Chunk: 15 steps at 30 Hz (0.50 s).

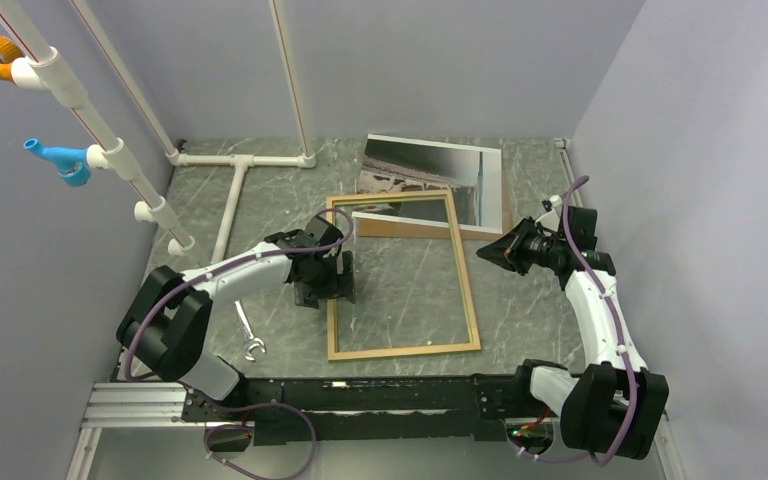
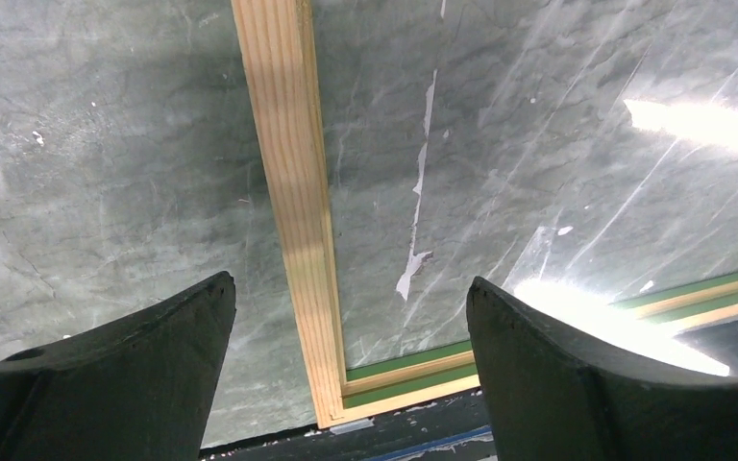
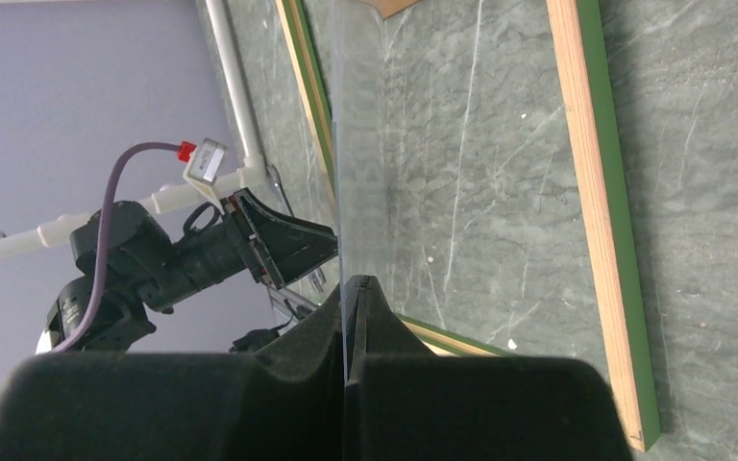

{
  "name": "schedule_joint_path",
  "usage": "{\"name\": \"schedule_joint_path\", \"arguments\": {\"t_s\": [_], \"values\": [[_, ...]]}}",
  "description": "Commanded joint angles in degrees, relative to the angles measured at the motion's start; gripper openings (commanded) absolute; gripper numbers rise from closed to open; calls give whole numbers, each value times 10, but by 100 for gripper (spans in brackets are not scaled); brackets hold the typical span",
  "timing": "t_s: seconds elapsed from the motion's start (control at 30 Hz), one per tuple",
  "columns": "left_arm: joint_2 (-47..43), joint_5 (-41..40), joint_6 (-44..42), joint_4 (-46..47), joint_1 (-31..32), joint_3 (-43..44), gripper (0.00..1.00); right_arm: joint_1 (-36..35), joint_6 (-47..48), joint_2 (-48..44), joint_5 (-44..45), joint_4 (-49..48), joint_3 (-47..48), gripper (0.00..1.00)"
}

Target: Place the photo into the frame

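The frame point(image 1: 405, 350) lies tan face up with no print in it, so insertion is not yet done. The photo point(image 1: 430, 165) lies face up partly under its far rail. At the frame's right rail the right gripper point(image 1: 485, 252) pinches the clear pane point(image 3: 360, 144), which is tilted up. The left gripper point(image 2: 351, 298) straddles the left rail, fingers spread. Left of the frame, a wrench point(image 1: 248, 335) and white pipes point(image 1: 235, 200) sit on the green marbled table point(image 1: 260, 190), with grey walls around.

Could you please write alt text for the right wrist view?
The right gripper is shut on the edge of a thin clear sheet, seen edge-on. Beyond it the tan-and-green frame lies on the marbled grey-green table, with the left arm at left.
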<state>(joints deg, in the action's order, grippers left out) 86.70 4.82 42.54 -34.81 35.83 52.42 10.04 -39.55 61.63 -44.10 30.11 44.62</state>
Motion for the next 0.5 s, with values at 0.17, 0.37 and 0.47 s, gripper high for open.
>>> {"name": "schedule_joint_path", "arguments": {"t_s": [0.17, 0.37, 0.47], "values": [[-4, 21, -46, 14, -3, 7, 88, 2, 61, 7, -32, 29, 64, 0], [-11, 17, -67, 22, -12, 23, 81, 2, 49, -2, -82, -21, 43, 0], [-8, 29, -67, 35, -16, 23, 76, 2, 59, 5, -94, -21, 54, 0]]}}
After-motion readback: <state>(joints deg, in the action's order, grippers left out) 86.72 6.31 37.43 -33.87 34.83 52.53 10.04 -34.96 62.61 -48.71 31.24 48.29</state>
